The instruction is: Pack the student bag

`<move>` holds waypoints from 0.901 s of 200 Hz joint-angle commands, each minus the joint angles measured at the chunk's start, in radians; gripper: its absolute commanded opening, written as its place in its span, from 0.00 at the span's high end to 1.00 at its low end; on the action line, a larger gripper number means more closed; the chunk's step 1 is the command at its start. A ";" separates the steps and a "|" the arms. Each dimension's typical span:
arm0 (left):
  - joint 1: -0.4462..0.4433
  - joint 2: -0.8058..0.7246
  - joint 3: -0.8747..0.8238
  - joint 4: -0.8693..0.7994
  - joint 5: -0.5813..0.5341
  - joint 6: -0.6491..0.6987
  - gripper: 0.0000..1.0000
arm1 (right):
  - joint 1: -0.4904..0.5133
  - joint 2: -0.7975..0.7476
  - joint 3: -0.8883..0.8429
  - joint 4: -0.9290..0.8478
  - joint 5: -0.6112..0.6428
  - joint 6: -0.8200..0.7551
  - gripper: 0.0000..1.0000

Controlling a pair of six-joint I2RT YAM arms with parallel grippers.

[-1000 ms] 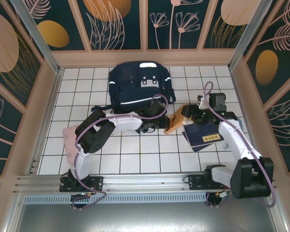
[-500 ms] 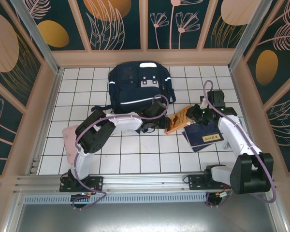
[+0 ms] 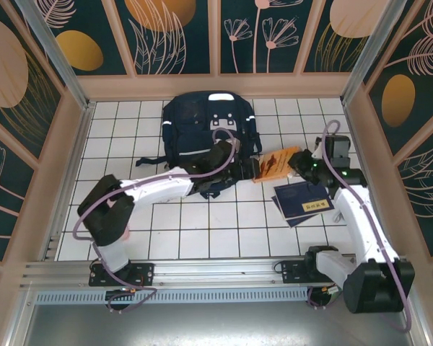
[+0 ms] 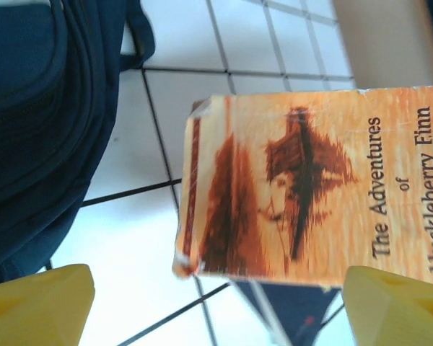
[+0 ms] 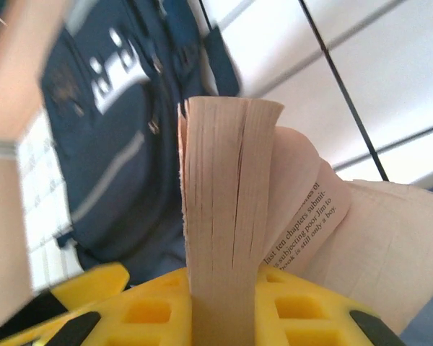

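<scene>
Student bag (image 3: 202,126): top external view, dark navy with a white stripe, lying on the white tiled floor (image 3: 202,231) at 12 o'clock of the workspace.
Left gripper (image 3: 238,171): at the bag's 5 o'clock edge, facing 3 o'clock.
Orange paperback (image 3: 278,164): at 4 o'clock from the bag, tilted, pinched at its 3 o'clock end by the right gripper (image 3: 303,163).
Navy book (image 3: 303,203): flat on the tiles, at 5 o'clock from the paperback.

Left wrist view: bag (image 4: 36,108) at 9 to 11 o'clock; paperback (image 4: 310,187), titled "The Adventures of Huckleberry Finn", centre to 3 o'clock. Yellow fingertips (image 4: 36,306) in the two lower corners, spread wide, nothing between them.

Right wrist view: yellow fingers (image 5: 151,310) closed on the paperback's page block (image 5: 224,216), loose pages curling toward 3 o'clock; bag (image 5: 108,144) beyond at 10 o'clock.
</scene>
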 commanded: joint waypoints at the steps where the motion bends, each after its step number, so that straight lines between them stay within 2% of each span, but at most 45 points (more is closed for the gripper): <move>1: 0.026 -0.082 -0.065 0.148 0.018 -0.160 0.06 | -0.033 -0.094 -0.027 0.232 -0.064 0.159 0.79; 27: 0.077 -0.137 -0.185 0.375 0.084 -0.352 0.03 | -0.033 -0.138 -0.130 0.517 -0.194 0.339 0.78; 44: 0.095 -0.146 -0.211 0.468 0.088 -0.405 0.02 | -0.017 -0.127 -0.188 0.671 -0.233 0.444 0.78; 81: 0.103 -0.110 -0.216 0.622 0.086 -0.475 0.01 | 0.054 -0.068 -0.224 0.824 -0.263 0.530 0.78; 100: 0.104 -0.087 -0.269 0.660 0.030 -0.593 0.04 | 0.091 -0.039 -0.249 0.930 -0.285 0.585 0.78; 127: 0.110 -0.068 -0.278 0.725 -0.009 -0.634 0.09 | 0.140 -0.008 -0.251 0.953 -0.278 0.594 0.78; 151: 0.110 -0.082 -0.309 0.770 -0.071 -0.654 0.23 | 0.148 0.002 -0.258 0.953 -0.276 0.591 0.77; 172: 0.111 -0.106 -0.348 0.811 -0.126 -0.658 0.49 | 0.148 0.006 -0.252 0.906 -0.267 0.558 0.75; 180: 0.113 -0.112 -0.361 0.824 -0.139 -0.658 0.56 | 0.146 0.006 -0.247 0.880 -0.264 0.541 0.74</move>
